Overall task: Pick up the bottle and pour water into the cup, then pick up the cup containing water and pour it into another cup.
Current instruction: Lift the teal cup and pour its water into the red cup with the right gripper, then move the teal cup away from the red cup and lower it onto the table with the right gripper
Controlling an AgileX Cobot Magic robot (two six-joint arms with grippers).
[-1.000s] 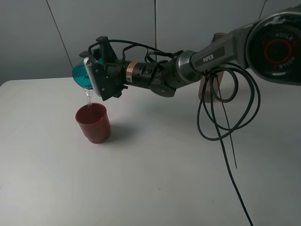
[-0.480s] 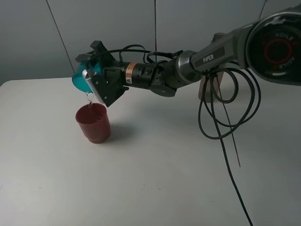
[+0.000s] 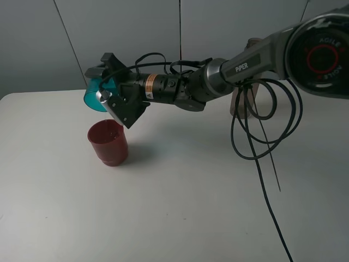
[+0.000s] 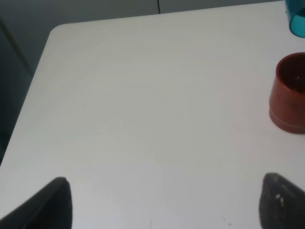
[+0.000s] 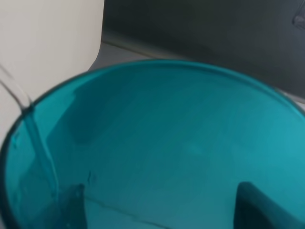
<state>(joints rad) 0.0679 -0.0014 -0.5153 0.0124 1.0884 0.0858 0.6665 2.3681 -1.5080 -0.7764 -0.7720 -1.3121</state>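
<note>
My right gripper [image 3: 103, 90] is clamped tight on the teal cup [image 3: 94, 94], holding it up in the air, tipped far over so its mouth faces down and to the left of the high view. From the right wrist camera the cup [image 5: 162, 143] fills nearly the whole picture; I look along its inner wall, and I see a thin line of water [image 5: 40, 143] running along the inside toward the rim. How much water is left in it I cannot tell.

Just below the lip of the teal cup stands the dark red cup [image 3: 108, 143], upright on the white table [image 3: 174, 207], apart from the teal one with a gap of air between them. Its inside looks dark and wet; the level I cannot judge from the high view. In the left wrist view the red cup [image 4: 289, 93] sits at the edge of the picture with a glint inside.

The bottle [image 3: 244, 93] stands upright farther back on the table, mostly hidden behind my right arm and its looping black cable [image 3: 262, 136].

My left gripper [image 4: 164, 202] hangs over bare table, fingers spread wide, holding nothing, well away from the red cup.
</note>
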